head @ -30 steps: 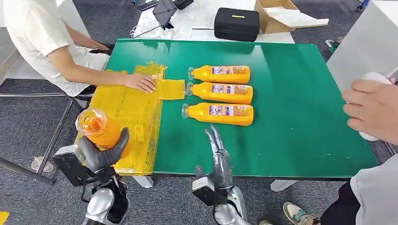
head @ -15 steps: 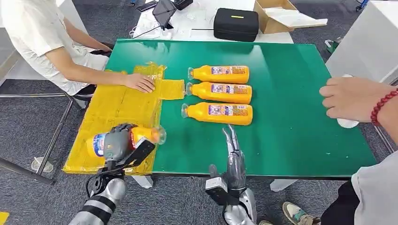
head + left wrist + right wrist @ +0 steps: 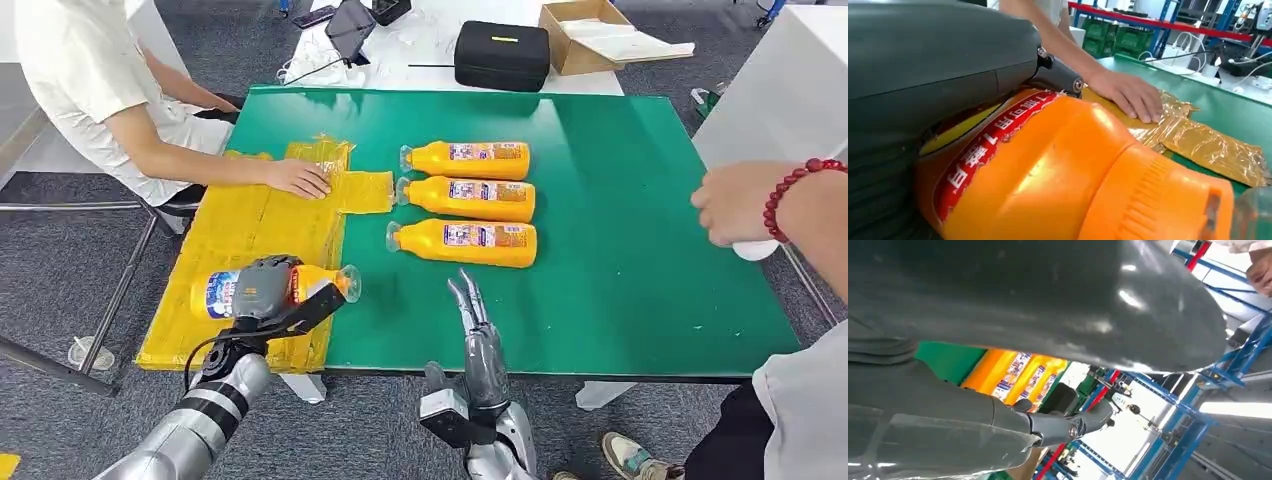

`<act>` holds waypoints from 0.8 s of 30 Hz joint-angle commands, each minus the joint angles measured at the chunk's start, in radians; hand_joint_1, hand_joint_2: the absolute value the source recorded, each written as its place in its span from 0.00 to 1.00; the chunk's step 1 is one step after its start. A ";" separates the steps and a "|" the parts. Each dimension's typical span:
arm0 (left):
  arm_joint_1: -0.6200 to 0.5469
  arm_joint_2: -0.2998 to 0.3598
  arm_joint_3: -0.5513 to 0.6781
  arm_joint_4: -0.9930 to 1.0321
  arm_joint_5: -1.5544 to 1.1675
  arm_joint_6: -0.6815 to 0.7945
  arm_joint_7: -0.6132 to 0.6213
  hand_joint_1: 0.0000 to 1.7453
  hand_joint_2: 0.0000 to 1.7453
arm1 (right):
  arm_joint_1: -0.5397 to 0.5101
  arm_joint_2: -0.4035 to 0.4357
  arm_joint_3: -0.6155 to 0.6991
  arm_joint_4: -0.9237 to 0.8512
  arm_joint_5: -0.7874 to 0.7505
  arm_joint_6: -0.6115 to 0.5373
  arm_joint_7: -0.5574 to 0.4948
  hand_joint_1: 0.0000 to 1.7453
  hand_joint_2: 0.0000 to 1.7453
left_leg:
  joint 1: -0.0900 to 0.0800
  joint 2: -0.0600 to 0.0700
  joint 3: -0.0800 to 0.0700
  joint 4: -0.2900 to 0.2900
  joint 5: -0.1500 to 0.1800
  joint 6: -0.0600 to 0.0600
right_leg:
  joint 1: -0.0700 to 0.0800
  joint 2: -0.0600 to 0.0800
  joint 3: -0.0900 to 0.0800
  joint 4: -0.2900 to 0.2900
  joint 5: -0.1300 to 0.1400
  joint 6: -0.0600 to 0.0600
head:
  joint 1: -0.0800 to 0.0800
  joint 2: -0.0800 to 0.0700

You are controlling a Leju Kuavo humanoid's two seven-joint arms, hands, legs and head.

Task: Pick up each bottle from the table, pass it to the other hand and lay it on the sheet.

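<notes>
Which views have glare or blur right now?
Head view: sharp, with soft sheen on the green table. Left wrist view: held orange bottle close and soft, highlight on its shoulder. Right wrist view: right hand blurred, glare streaks on its cover, background overexposed.

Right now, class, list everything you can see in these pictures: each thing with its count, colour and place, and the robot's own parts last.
orange bottles on the table: 3, orange with labels, lying side by side mid-table.
held bottle: 1, orange, lying sideways over the sheet's near end.
sheet: 1, yellow, crinkly, left side of the table.
table: 1, green top.
black case: 1, on the white surface beyond the table.
cardboard box: 1, brown, open, beside the case.
seated person's hand: 1, pressing on the sheet.
second person's hand: 1, red bead bracelet, right table edge.
left hand: grips the held bottle.
right hand: empty, fingers extended, near table edge.
</notes>
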 commanded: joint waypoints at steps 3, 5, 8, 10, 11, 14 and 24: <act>-0.055 0.009 -0.015 0.141 0.056 -0.210 0.003 0.00 1.00 | -0.050 -0.018 0.033 0.070 -0.005 0.001 0.000 0.00 0.00 | 0.001 0.003 0.004 0.000 -0.002 -0.001 | 0.002 0.003 0.003 -0.001 0.000 -0.002 | 0.000 0.000; -0.061 0.011 -0.014 0.150 0.070 -0.290 0.012 0.00 1.00 | -0.055 -0.021 0.043 0.078 -0.005 0.001 0.000 0.00 0.00 | 0.001 0.004 0.004 0.000 -0.002 -0.001 | 0.002 0.004 0.003 -0.001 -0.001 -0.002 | 0.000 0.000; -0.062 0.010 -0.011 0.154 0.083 -0.337 0.025 0.00 1.00 | -0.049 -0.019 0.025 0.073 0.003 0.001 0.000 0.00 0.00 | 0.000 0.001 0.003 -0.001 0.000 0.000 | 0.000 0.001 0.003 -0.001 -0.001 -0.001 | 0.000 0.000; -0.065 0.002 0.002 0.160 0.103 -0.372 0.035 0.00 1.00 | -0.049 -0.020 0.024 0.073 -0.004 0.001 0.000 0.00 0.00 | 0.001 0.000 0.005 0.000 -0.001 0.000 | 0.001 0.000 0.006 -0.001 -0.001 -0.002 | 0.000 0.000; -0.065 0.003 -0.003 0.158 0.105 -0.399 0.038 0.00 0.00 | -0.048 -0.021 0.023 0.070 0.000 0.001 0.000 0.00 0.00 | 0.000 -0.002 0.004 -0.001 0.000 0.000 | 0.000 -0.002 0.006 -0.001 -0.001 -0.001 | 0.000 0.000; -0.067 0.013 -0.021 0.164 0.103 -0.467 0.028 0.00 0.00 | -0.054 -0.020 0.029 0.079 -0.007 0.001 0.000 0.00 0.00 | 0.001 -0.001 0.006 -0.001 0.000 0.000 | 0.001 -0.001 0.008 -0.001 -0.001 -0.002 | 0.000 0.000; -0.051 0.027 -0.024 0.132 0.135 -0.497 -0.028 0.00 0.00 | -0.056 -0.013 0.034 0.080 -0.003 0.001 0.000 0.00 0.00 | 0.000 0.000 0.011 -0.002 0.001 0.000 | 0.000 0.000 0.013 -0.002 -0.001 -0.003 | 0.000 0.000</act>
